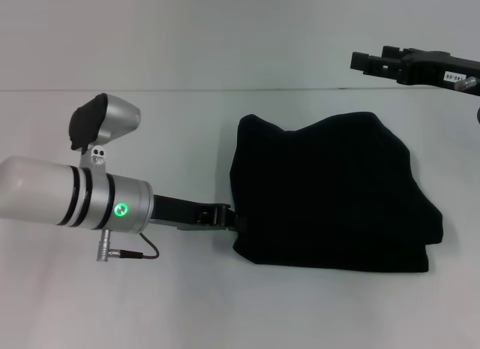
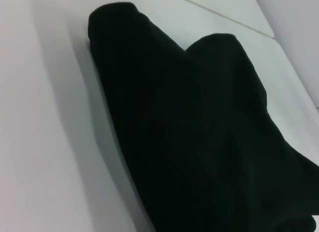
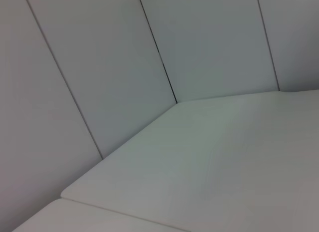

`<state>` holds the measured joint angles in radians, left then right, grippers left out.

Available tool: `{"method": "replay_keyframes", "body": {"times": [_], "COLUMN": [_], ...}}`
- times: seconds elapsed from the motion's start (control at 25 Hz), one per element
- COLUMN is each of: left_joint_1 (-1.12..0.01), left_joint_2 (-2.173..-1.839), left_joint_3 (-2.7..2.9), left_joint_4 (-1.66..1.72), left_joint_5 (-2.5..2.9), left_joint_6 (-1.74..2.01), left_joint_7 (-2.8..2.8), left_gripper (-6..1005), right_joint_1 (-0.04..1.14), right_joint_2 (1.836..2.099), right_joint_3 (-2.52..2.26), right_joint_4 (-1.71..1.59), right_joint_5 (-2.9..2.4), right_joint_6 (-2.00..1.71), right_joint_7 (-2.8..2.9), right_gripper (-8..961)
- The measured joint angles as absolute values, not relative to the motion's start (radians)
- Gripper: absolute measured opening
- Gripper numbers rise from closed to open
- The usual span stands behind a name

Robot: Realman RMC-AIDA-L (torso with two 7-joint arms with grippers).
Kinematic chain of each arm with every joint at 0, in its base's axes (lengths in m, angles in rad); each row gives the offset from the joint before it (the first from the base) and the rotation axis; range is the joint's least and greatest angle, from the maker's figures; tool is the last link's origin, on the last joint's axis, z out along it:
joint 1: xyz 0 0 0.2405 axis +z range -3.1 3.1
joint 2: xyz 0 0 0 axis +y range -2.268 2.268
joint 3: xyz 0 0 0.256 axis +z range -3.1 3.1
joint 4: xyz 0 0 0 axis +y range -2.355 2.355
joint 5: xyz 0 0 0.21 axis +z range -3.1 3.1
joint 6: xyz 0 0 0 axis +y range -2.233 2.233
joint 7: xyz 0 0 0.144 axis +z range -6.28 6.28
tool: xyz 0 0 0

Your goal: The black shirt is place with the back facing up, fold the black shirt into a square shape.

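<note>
at the left edge of the black shirt (image 1: 330, 195), lying folded mid-bench (image 1: 225, 311) with long axis running left to right, rounded fold pointing right; meeting the left gripper (image 1: 225, 215), far nearer, grip impossible to tell; keeping the right gripper (image 1: 375, 62) raised well apart, fingers seemingly parted.

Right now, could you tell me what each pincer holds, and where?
The left pincer meets the shirt at its left edge; grip unclear. The right pincer holds nothing.

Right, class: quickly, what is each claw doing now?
Left claw: at the large black fabric shirt's edge; open or shut cannot be told.
Right claw: raised, away, cannot tell.
</note>
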<state>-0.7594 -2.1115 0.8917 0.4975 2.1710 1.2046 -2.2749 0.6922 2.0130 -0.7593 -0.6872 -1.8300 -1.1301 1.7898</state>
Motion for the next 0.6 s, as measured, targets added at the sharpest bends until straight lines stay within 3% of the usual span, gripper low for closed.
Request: {"method": "replay_keyframes", "body": {"times": [0.6], "left_joint_1": [-0.747], "left_joint_2": [-2.104], "left_joint_3": [0.866], "left_joint_4": [0.512], "left_joint_5": [2.173], "left_joint_6": [1.270], "left_joint_7": [-2.262], "left_gripper": [74], "right_joint_1": [0.694], "right_joint_2": [2.015], "right_joint_3": [-0.759], "right_joint_4": [-0.687], "right_joint_5": [-1.830], "right_joint_6": [-1.130], "right_joint_7": [1.790], "right_gripper": [728]}}
